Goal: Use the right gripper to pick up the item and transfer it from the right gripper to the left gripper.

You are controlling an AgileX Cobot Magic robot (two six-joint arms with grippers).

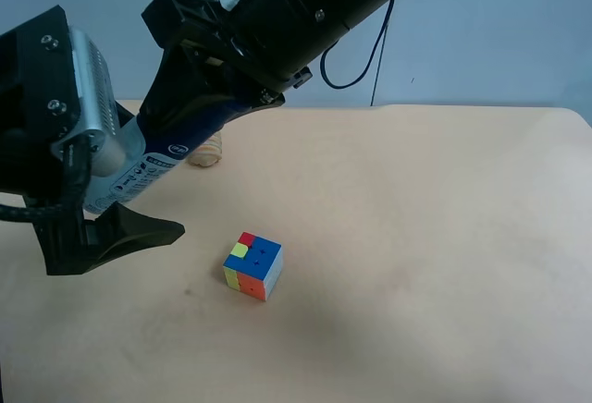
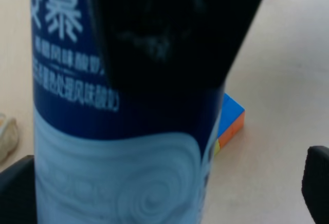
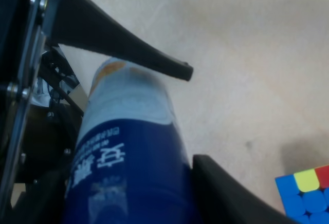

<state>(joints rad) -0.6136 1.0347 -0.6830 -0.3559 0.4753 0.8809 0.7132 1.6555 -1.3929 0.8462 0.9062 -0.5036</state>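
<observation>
Lying nearest the front edge of the tabletop (image 1: 416,237), a multicoloured puzzle cube (image 1: 252,266) is seen, untouched. Behind it, toward the edge on the left tool's side, the item (image 1: 139,167) is held tilted in the air, clear of the surface. The left tool (image 2: 167,157) is set about the item's pale base with its jaws apart. One jaw stands well clear of the label, and contact at the other cannot be judged. Further back, the right tool (image 1: 185,112) is clamped on the blue upper part of the item.

The handover is judged unfinished. If the right tool were opened before the left tool is closed, the item would be dropped, perhaps onto the cube. A grip taken only on the end of the base could let the item pivot or slip. The two tools are crowded together, so a knock between fingers is possible.

The dark cap is hidden by the right tool. Both fingers of that tool are shown in its wrist view. The left tool's upper jaw is masked in the exterior view. A ribbed tan wooden piece (image 1: 208,152) near the far edge is partly covered by the item. The label print is blurred.
</observation>
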